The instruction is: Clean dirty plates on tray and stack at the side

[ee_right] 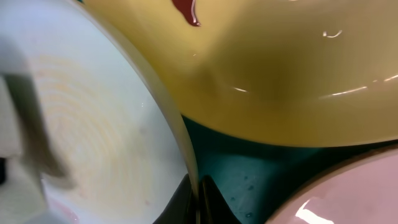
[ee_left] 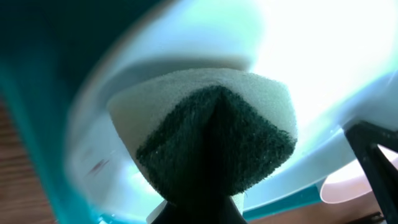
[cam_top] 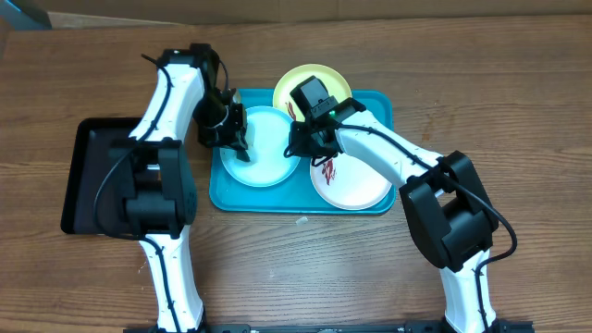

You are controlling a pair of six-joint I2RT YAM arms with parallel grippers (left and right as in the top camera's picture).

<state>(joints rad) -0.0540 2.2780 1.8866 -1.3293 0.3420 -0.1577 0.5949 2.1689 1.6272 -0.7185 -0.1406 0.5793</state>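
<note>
My left gripper (cam_top: 228, 132) is clamped on the sponge (ee_left: 214, 134), which rests on the pale blue plate (cam_top: 268, 165) in the left half of the turquoise tray (cam_top: 377, 104); the right gripper (ee_right: 199, 198), closed, seems to pinch that plate's right rim; the smear-wiping falls to the left arm, directly above it.

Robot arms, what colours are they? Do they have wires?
The left arm and right arm are white tubes with chunky black joints. A thin black cable runs along each. The left hand and right hand are black.
</note>
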